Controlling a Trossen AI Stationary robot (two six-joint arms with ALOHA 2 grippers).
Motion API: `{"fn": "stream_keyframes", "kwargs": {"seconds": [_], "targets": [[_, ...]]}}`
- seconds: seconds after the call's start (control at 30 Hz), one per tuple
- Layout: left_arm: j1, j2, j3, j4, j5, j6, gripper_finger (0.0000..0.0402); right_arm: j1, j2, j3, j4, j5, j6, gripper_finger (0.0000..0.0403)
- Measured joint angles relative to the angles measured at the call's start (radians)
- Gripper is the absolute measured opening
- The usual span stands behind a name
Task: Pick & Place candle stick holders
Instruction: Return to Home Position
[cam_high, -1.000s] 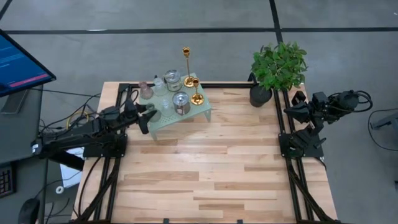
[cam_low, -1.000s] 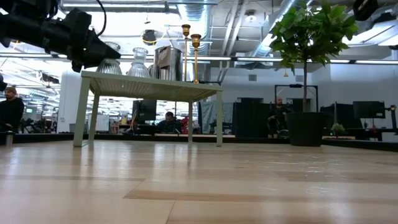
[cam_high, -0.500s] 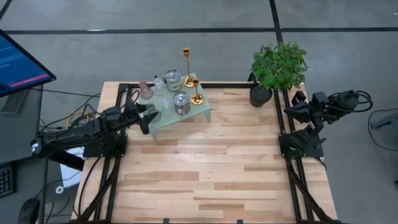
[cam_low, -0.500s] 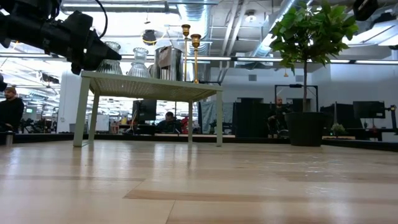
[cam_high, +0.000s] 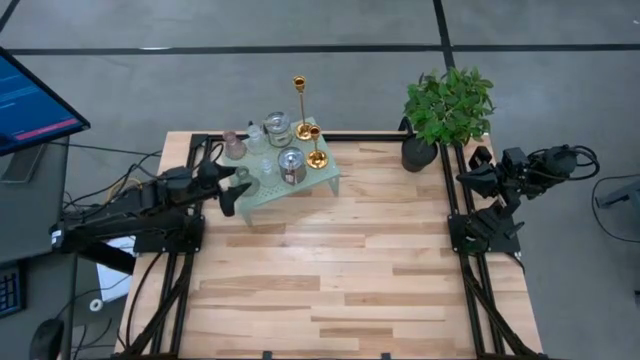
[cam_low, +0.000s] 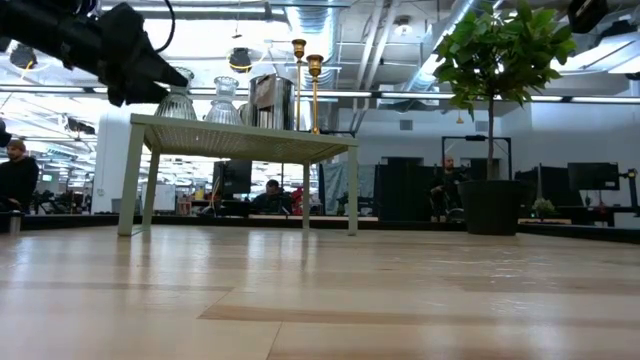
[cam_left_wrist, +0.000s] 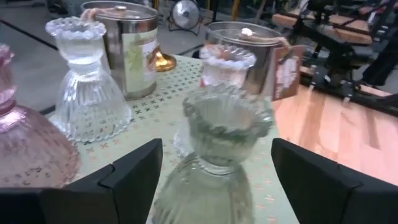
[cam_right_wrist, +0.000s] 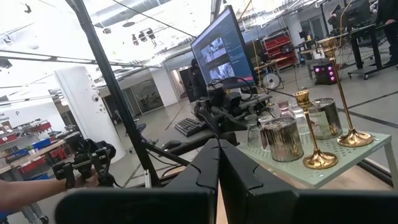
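Wooden table (cam_high: 350, 270) is seen from above, and the mint-green rack (cam_high: 328, 182) is placed at its far side. The candle stick holders (cam_high: 277, 128) are all set on this rack: gold candlesticks (cam_high: 315, 150) at its right end, glass ones at the left. The left gripper (cam_high: 232, 190) is found at the rack's left end, fingers spread wide; the greenish glass holder (cam_left_wrist: 217, 155) is seen between them, not clamped. The right gripper (cam_high: 476, 175) is found at the table's right edge, fingers pressed together.

I see the candle stick holders (cam_high: 291, 166) grouped on the rack (cam_high: 323, 179), far-left on the table (cam_high: 340, 270) — plant (cam_high: 447, 105) at far-right corner.
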Motion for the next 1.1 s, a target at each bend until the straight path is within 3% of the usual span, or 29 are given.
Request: {"fn": "stream_keyframes", "kwargs": {"seconds": [0.2, 0.5, 0.7, 0.93, 1.1], "targets": [[0.0, 0.0, 0.051, -0.068, 0.014, -0.02, 0.0302, 0.0, 0.0, 0.0, -0.001, 0.001, -0.008, 0.0], [0.0, 0.0, 0.216, -0.337, 0.049, -0.109, 0.0301, 0.0, -0.001, 0.0, -0.011, 0.017, -0.047, 0.0], [0.0, 0.0, 0.328, -0.449, 0.049, -0.151, 0.0297, 0.002, -0.032, 0.002, -0.118, 0.064, -0.067, 0.0], [0.0, 0.0, 0.425, -0.475, 0.056, -0.154, 0.0274, 0.01, -0.032, -0.034, -0.189, 0.071, -0.024, 0.0], [0.0, -0.001, 0.452, -0.469, 0.173, -0.186, 0.024, 0.009, -0.032, -0.1, -0.165, 0.069, 0.008, 0.0]]}}
